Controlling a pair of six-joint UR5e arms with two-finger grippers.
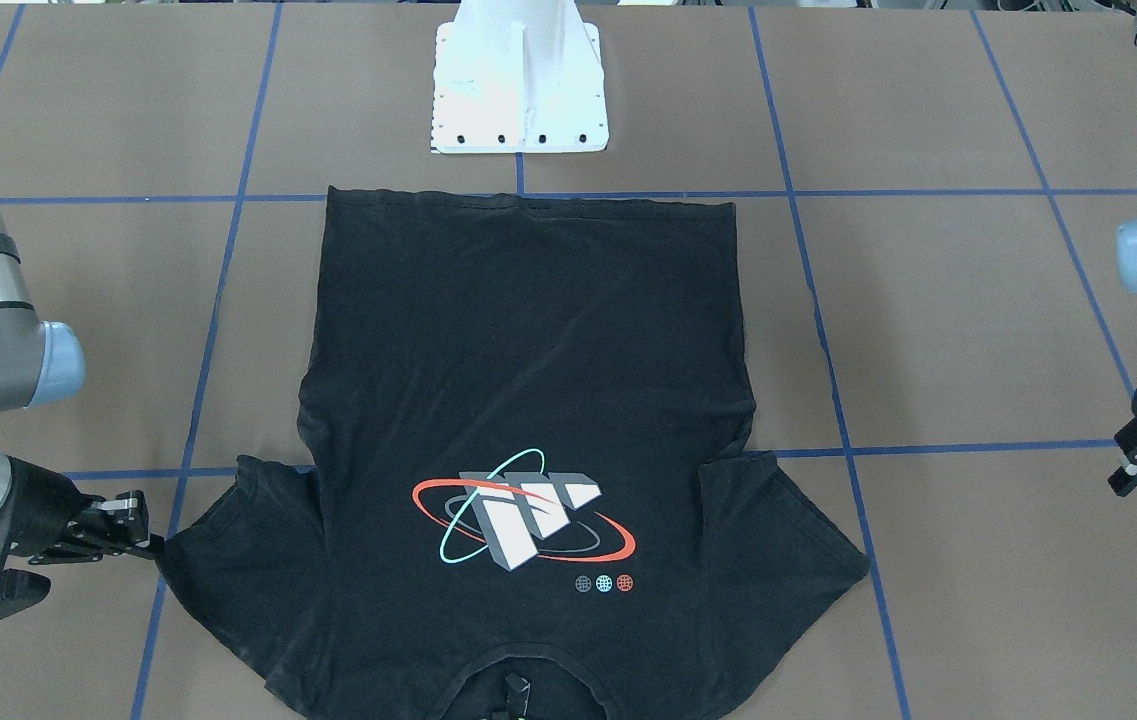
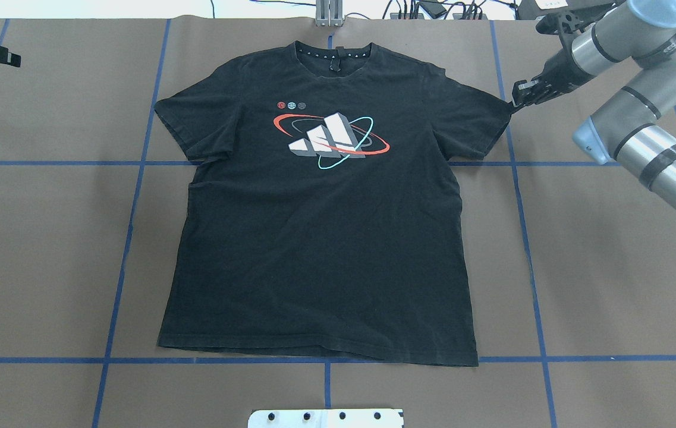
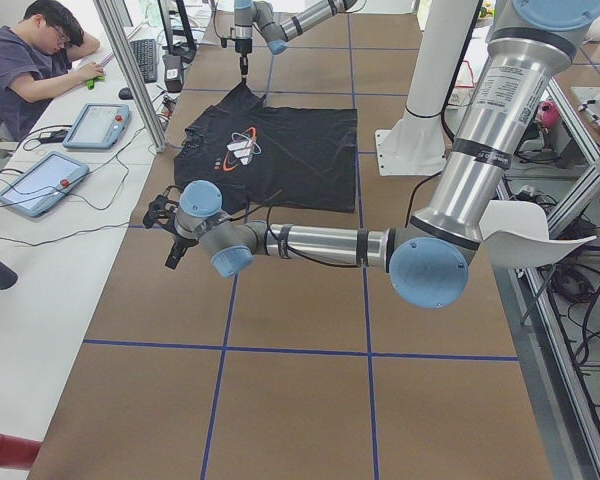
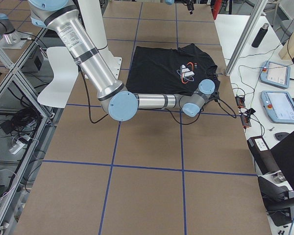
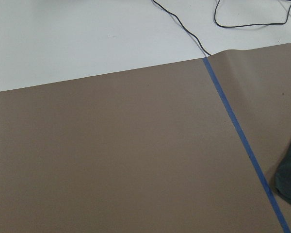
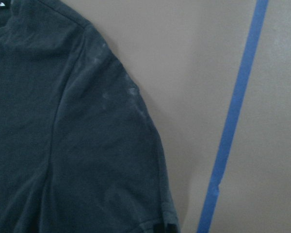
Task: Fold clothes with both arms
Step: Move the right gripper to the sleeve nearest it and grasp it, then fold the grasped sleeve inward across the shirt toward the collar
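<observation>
table [image 2: 611,267]: black shirt [image 2: 314,249] flat, logo [image 2: 329,139] up; right gripper [image 2: 515,102] at sleeve [image 2: 474,113], left gripper [image 1: 1136,468] apart; right jaws shut, left open

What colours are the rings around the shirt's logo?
Rings: red and teal, with a faint grey one; best in the front-facing view.

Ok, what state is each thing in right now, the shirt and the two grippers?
T-shirt: spread flat, logo facing up, not yet folded.
right gripper: at the tip of one sleeve; it is shut, pinching the fabric.
left gripper: open, clear of the T-shirt, holding nothing.
</observation>
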